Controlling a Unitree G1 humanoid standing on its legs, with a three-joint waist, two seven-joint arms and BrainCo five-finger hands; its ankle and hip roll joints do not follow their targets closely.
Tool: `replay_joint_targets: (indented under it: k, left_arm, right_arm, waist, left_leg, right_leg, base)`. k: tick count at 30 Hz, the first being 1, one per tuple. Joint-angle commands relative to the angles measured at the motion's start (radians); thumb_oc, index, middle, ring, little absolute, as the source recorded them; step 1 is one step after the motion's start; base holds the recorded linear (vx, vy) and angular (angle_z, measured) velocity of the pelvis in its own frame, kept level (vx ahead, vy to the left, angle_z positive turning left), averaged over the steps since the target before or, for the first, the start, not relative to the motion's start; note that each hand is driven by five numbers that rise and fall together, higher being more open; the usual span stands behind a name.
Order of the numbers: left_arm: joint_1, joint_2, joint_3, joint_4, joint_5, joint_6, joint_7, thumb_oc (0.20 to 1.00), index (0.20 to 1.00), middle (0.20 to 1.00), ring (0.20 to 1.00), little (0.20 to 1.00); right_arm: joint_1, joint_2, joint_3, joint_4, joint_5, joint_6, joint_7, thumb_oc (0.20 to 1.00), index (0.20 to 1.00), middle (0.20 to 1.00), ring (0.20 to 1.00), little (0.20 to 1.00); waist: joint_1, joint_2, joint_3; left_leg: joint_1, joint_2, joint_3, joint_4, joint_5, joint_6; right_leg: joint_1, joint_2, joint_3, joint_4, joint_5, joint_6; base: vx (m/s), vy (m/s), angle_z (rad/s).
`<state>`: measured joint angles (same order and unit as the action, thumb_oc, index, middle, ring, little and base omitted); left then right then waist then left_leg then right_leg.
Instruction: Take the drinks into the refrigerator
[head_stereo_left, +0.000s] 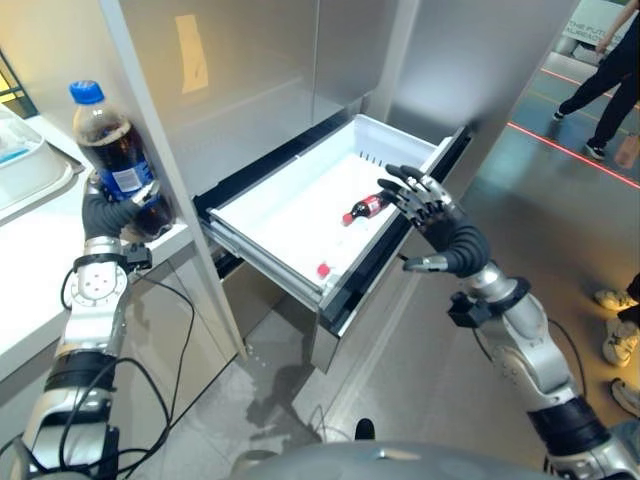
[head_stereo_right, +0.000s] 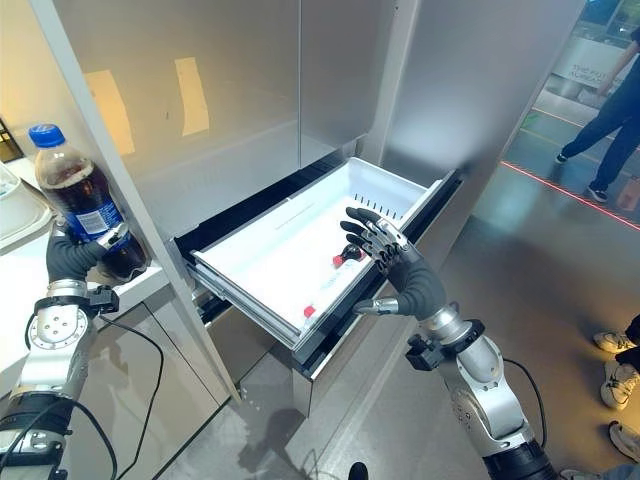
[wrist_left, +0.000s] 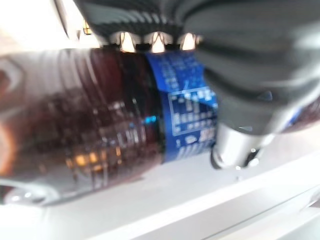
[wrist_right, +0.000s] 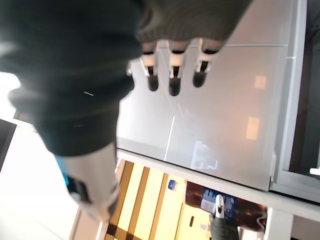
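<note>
Gripping the cola (head_stereo_left: 112, 155) upright, fingers curled round its lower body, left hand (head_stereo_left: 112, 212) sits well apart from the open drawer (head_stereo_left: 262, 237) off to its right; right hand (head_stereo_left: 432, 215) hovers spread above a small bottle (head_stereo_left: 367, 207) already inside.

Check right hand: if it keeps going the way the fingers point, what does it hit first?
Probably the small red-capped bottle lying in the open white drawer. The right hand is open just beyond it, above the drawer's edge; depth is uncertain.
</note>
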<state>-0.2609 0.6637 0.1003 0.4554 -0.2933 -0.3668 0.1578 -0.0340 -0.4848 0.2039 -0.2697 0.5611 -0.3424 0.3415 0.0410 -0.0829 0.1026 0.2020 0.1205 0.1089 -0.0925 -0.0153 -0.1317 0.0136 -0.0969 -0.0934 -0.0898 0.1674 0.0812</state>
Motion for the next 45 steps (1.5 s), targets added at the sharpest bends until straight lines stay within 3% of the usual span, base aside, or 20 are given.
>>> replay_joint_targets:
  k: [1,10,14,21,22,25,29,37,45]
  left_arm:
    - [-0.021,-0.060,-0.049,-0.005,0.033,-0.027,-0.049,0.200,0.200,0.200,0.200,0.200]
    - [0.159,-0.131,0.003,-0.428,-0.266,-0.061,-0.250,0.200,0.200,0.200,0.200,0.200]
    - [0.191,-0.131,-0.003,-0.524,-0.304,-0.055,-0.299,0.200,0.200,0.200,0.200,0.200]
    - [0.218,-0.072,-0.070,-0.701,-0.400,-0.031,-0.418,0.200,0.200,0.200,0.200,0.200]
    - [0.211,-0.039,-0.107,-0.752,-0.432,-0.021,-0.450,0.200,0.200,0.200,0.200,0.200]
    - [0.205,-0.019,-0.150,-0.784,-0.464,-0.008,-0.475,0.200,0.200,0.200,0.200,0.200]
    - [0.176,0.056,-0.238,-0.826,-0.493,0.022,-0.525,0.200,0.200,0.200,0.200,0.200]
    - [0.079,0.120,-0.336,-0.831,-0.436,0.007,-0.531,0.200,0.200,0.200,0.200,0.200]
    - [0.028,0.122,-0.435,-0.807,-0.426,0.041,-0.556,0.200,0.200,0.200,0.200,0.200]
  right_arm:
    - [-0.034,-0.005,-0.085,-0.066,-0.012,-0.052,-0.025,1.000,1.000,1.000,1.000,1.000]
    - [-0.151,-0.023,-0.194,0.160,-0.143,-0.056,-0.192,1.000,1.000,1.000,1.000,1.000]
    - [-0.197,-0.042,-0.188,0.236,-0.151,-0.046,-0.218,1.000,1.000,1.000,1.000,1.000]
    - [-0.370,-0.132,-0.041,0.357,0.025,0.009,-0.122,1.000,1.000,1.000,1.000,1.000]
    - [-0.451,-0.157,0.033,0.382,0.105,0.034,-0.089,1.000,1.000,1.000,1.000,1.000]
    - [-0.530,-0.163,0.105,0.413,0.183,0.051,-0.059,1.000,1.000,1.000,1.000,1.000]
    - [-0.643,-0.179,0.262,0.388,0.322,0.123,0.048,1.000,1.000,1.000,1.000,1.000]
    - [-0.787,-0.171,0.453,0.354,0.366,0.195,0.130,1.000,1.000,1.000,1.000,1.000]
    - [-0.816,-0.097,0.476,0.342,0.394,0.195,0.119,1.000,1.000,1.000,1.000,1.000]
  waist:
    - [-0.027,0.031,0.035]
    - [0.021,0.018,0.027]
    - [0.038,0.010,0.022]
    - [0.069,-0.007,0.015]
    - [0.078,-0.010,0.012]
    - [0.081,-0.011,0.012]
    - [0.078,-0.005,0.010]
    - [0.070,0.010,0.010]
    - [0.070,0.023,0.014]
  left_leg:
    - [-0.014,-0.067,-0.051,0.005,-0.058,0.096]
    - [-0.020,-0.070,-0.071,0.005,-0.057,0.100]
    - [-0.019,-0.069,-0.078,0.005,-0.056,0.100]
    - [-0.017,-0.067,-0.087,0.005,-0.050,0.097]
    - [-0.017,-0.067,-0.087,0.005,-0.047,0.095]
    - [-0.016,-0.067,-0.084,0.005,-0.045,0.094]
    - [-0.008,-0.066,-0.078,0.005,-0.043,0.094]
    - [0.001,-0.070,-0.072,0.005,-0.043,0.093]
    - [0.003,-0.073,-0.065,0.005,-0.043,0.097]
  right_leg:
    - [0.065,0.016,-0.051,0.137,-0.153,0.018]
    - [0.082,0.009,-0.069,0.124,-0.145,0.016]
    - [0.090,0.008,-0.076,0.121,-0.144,0.015]
    - [0.105,0.005,-0.085,0.114,-0.139,0.010]
    - [0.108,0.004,-0.088,0.110,-0.136,0.009]
    - [0.111,0.004,-0.088,0.106,-0.134,0.009]
    - [0.110,0.005,-0.082,0.112,-0.136,0.009]
    - [0.112,0.003,-0.075,0.114,-0.135,0.012]
    - [0.111,0.000,-0.066,0.116,-0.132,0.016]
  base:
    - [0.00,0.000,0.00]
    - [0.00,-0.001,0.00]
    - [0.00,0.000,0.00]
    - [-0.02,-0.019,0.08]
    - [-0.02,-0.007,0.09]
    - [-0.03,-0.008,0.03]
    - [-0.02,0.001,0.01]
    - [0.00,0.000,0.00]
    - [0.00,0.000,0.00]
